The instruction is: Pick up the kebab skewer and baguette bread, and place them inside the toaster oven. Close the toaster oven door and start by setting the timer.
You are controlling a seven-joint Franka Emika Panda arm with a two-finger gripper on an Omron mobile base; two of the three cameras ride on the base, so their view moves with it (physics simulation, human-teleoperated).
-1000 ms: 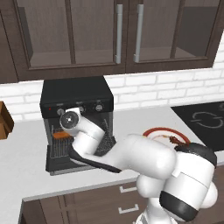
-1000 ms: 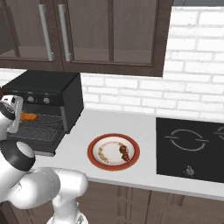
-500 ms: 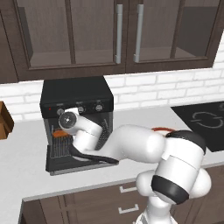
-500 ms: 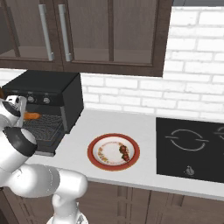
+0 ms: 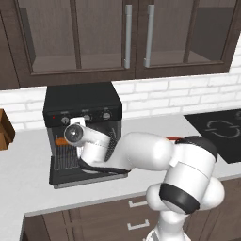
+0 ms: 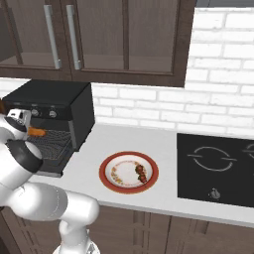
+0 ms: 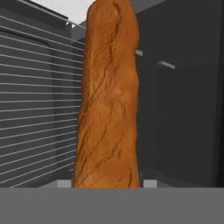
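Gripper: closed on the baguette bread (image 7: 108, 100), which is carried at the mouth of the toaster oven (image 5: 82, 101); only the hand's housing is seen in the base views.
Baguette bread: an orange tip (image 5: 60, 140) is seen at the oven opening, above the wire rack (image 7: 35, 100).
Toaster oven door: the toaster oven door (image 5: 87, 174) is dropped open and lies flat on the counter (image 6: 163, 196).
Kebab skewer: the kebab skewer (image 6: 141, 172) is left on the plate (image 6: 106, 171), well apart from the oven.
Step in hand: the loaf is best lowered level onto the rack, pushed deep enough that the door can shut, and released only once it is supported.
Risk: a tilted loaf is likely to catch the oven wall.
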